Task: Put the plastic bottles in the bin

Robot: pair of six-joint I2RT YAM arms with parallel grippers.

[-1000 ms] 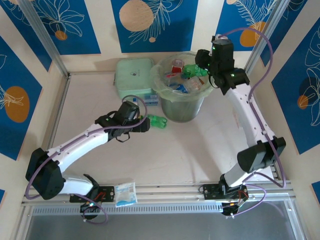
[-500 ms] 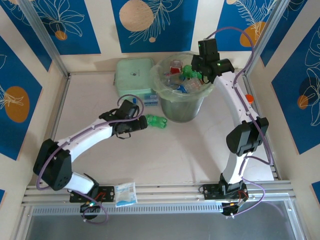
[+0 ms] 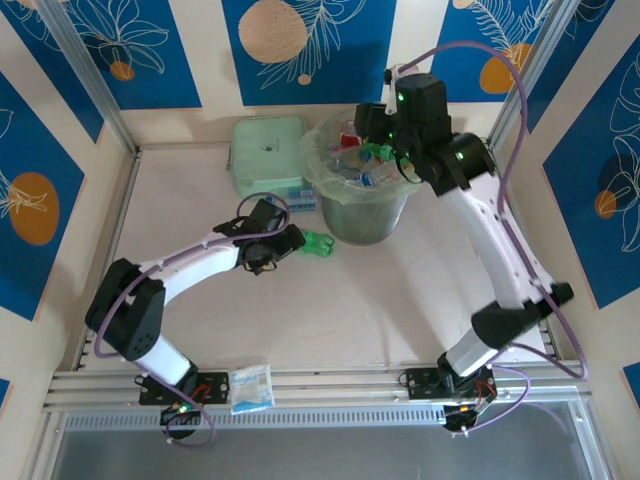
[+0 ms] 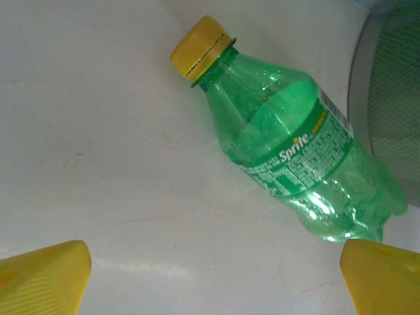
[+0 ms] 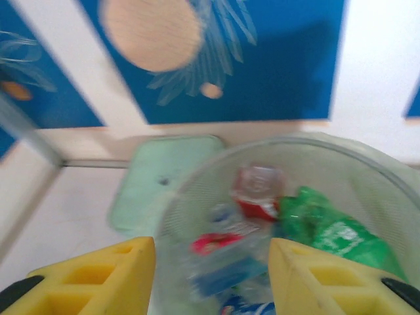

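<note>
White links (image 3: 190,265), black joints (image 3: 510,315), purple cables (image 3: 480,43) looping alongside, small green lights (image 3: 400,97), chunky yellow fingers (image 5: 98,275) with moulded recesses.

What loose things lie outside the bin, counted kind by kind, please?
Green plastic bottle: 1
Flat pale green box: 1
White-blue packet: 1
Blue-and-white item beside the box, too small to identify: 1
Orange-capped bottle, now behind the right arm: 1
Total: 5

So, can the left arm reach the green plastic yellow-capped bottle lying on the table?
Likely yes: the left gripper hangs open just above the green plastic bottle, with nothing between them.
</note>
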